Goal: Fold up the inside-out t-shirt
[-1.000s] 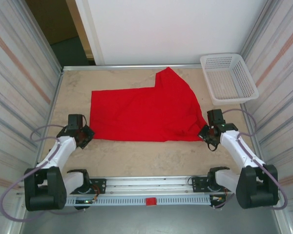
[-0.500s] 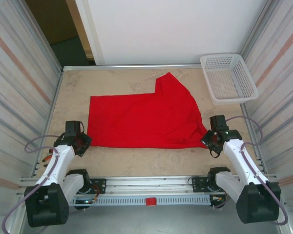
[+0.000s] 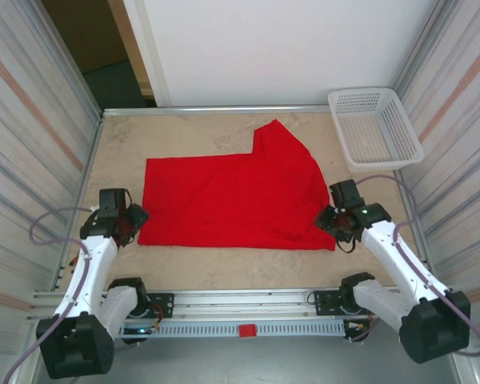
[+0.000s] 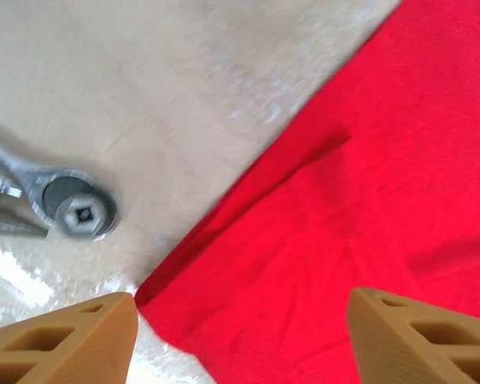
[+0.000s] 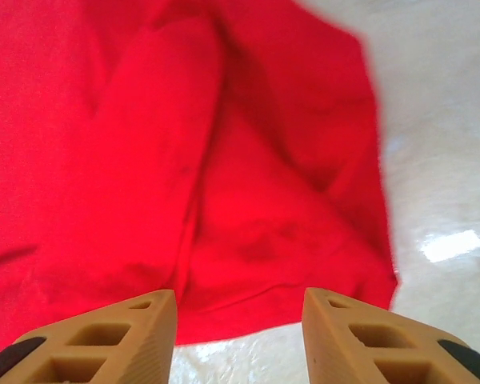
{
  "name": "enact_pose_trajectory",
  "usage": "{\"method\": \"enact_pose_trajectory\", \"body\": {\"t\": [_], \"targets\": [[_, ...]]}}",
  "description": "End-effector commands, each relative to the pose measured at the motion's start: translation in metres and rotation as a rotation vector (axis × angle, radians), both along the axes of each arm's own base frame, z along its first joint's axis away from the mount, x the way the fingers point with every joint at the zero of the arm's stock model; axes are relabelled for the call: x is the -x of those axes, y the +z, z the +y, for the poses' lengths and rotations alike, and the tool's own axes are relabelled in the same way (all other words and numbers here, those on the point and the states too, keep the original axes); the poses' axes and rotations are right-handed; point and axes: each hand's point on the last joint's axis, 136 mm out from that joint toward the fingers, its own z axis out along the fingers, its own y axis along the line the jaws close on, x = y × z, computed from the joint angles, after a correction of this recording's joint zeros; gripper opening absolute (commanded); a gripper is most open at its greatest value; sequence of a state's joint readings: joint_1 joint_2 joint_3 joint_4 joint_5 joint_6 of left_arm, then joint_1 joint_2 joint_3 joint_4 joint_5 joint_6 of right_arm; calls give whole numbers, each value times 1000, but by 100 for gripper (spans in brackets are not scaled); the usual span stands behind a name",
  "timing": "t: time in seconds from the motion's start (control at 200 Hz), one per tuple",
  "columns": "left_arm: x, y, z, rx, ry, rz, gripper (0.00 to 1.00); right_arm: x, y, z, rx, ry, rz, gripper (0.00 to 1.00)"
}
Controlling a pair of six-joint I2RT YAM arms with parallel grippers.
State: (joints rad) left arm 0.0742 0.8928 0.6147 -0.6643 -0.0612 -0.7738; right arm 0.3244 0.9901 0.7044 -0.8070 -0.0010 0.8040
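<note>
The inside-out t-shirt (image 3: 232,200) lies spread flat and plain red on the beige table, one sleeve reaching toward the back. My left gripper (image 3: 134,218) sits at the shirt's near left corner. In the left wrist view it (image 4: 240,344) is open, its tan fingers (image 4: 64,336) wide apart over the cloth's corner (image 4: 344,200), holding nothing. My right gripper (image 3: 326,221) hovers at the near right corner. In the right wrist view it (image 5: 240,336) is open just behind the shirt's hem (image 5: 184,160), which lies loose on the table.
A white mesh basket (image 3: 374,126) stands at the back right corner. Striped curtains close in both sides (image 3: 32,160). The arms' base rail (image 3: 240,308) runs along the near edge. A round metal fitting (image 4: 78,210) lies on the table left of the shirt.
The shirt's near edge has been drawn toward the front. Both grippers, shut on its near corners before, have opened and let the cloth go.
</note>
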Motion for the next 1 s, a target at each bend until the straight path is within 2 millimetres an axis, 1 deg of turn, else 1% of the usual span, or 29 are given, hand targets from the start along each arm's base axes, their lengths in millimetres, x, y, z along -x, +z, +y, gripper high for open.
{"method": "enact_pose_trajectory", "body": {"t": [0.0, 0.08, 0.175, 0.261, 0.386, 0.536, 0.611, 0.681, 0.721, 0.761, 0.792, 0.852, 0.932, 0.997], "targets": [[-16, 14, 1, -44, -91, -25, 70, -3, 2, 29, 22, 107, 8, 48], [-23, 14, -4, -28, -121, -24, 71, -4, -5, 47, 77, 205, 32, 51], [-32, 13, -11, 6, -147, -30, 71, -5, -21, 66, 135, 314, 88, 52], [-37, 13, -14, 30, -154, -36, 70, -6, -34, 77, 203, 374, 123, 51], [-41, 16, -17, 41, -165, -46, 70, -4, -43, 85, 255, 409, 143, 50], [-41, 18, -16, 34, -165, -53, 70, -3, -50, 85, 280, 406, 151, 47], [-40, 17, -17, 38, -166, -54, 70, -5, -54, 84, 293, 404, 156, 42], [-40, 16, -17, 42, -165, -53, 70, -7, -56, 84, 307, 406, 157, 33], [-40, 16, -17, 43, -166, -54, 70, -9, -56, 84, 313, 407, 154, 23], [-40, 15, -17, 44, -164, -55, 70, -12, -54, 84, 321, 409, 148, 9], [-40, 15, -17, 44, -164, -56, 70, -14, -51, 84, 330, 413, 142, 0], [-41, 16, -18, 49, -167, -59, 70, -20, -42, 86, 338, 426, 123, 0], [-41, 17, -19, 52, -168, -64, 70, -29, -25, 92, 337, 449, 78, 0], [-42, 17, -20, 58, -171, -66, 70, -40, -11, 98, 340, 467, 47, 0]]}}
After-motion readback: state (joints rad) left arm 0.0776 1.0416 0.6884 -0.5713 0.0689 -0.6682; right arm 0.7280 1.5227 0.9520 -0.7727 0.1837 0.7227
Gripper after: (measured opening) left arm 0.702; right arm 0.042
